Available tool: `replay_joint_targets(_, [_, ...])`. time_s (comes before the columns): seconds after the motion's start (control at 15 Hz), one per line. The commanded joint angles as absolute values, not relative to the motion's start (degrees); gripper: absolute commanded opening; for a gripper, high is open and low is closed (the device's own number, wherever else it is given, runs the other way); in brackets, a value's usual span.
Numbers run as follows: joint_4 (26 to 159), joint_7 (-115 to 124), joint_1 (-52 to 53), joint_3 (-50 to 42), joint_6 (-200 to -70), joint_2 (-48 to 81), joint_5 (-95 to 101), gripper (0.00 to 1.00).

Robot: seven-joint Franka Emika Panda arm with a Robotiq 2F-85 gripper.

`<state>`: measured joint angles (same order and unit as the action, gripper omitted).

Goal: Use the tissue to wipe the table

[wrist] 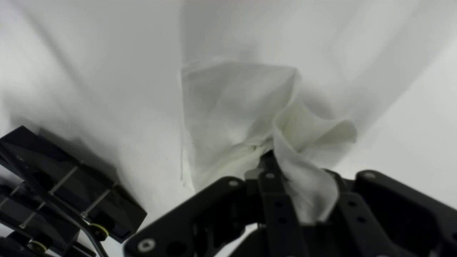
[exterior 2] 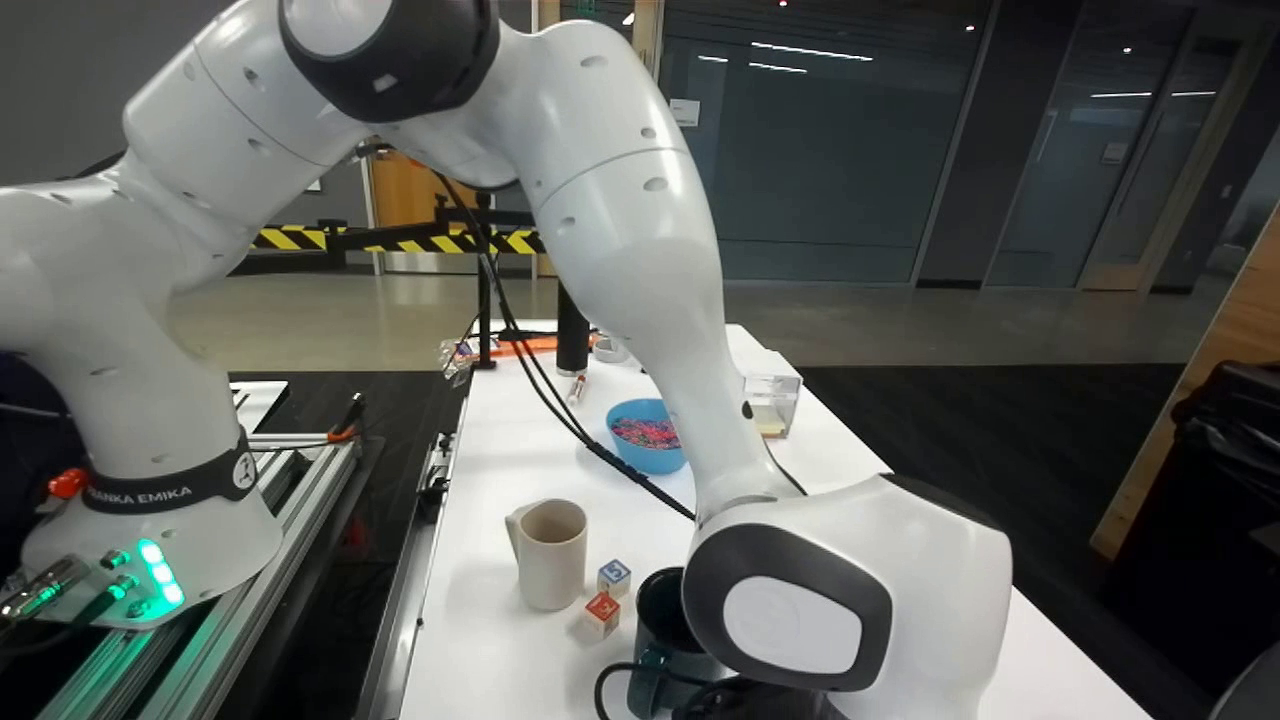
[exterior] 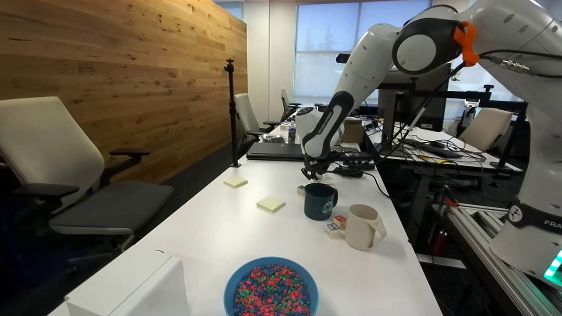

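Jaws of the gripper (wrist: 302,167) clamp the tissue (wrist: 228,103) by a gathered fold, presumably so that its loose flap can sweep the table (exterior: 210,237). In an exterior view it shows only as a scrap beyond the dark mug (exterior: 318,202), with the pale mug (exterior: 360,228) nearer and to the right. White against white makes it hard to tell whether the flap touches the table; folds partly cover the fingers (wrist: 278,210), and in an exterior view the wrist (exterior 2: 855,600) and cut-off bottom leave no sight of the tissue.
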<state>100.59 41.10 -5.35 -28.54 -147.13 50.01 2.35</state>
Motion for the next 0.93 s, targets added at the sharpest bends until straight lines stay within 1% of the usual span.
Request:
replay_joint_targets(0.0, [99.21, 41.48, -5.92, -26.92, -146.04, 50.2, 1.57, 0.02])
replay_joint_targets(0.87, [106.92, 38.76, -2.73, -26.11, -151.35, 45.39, 3.17, 0.02])
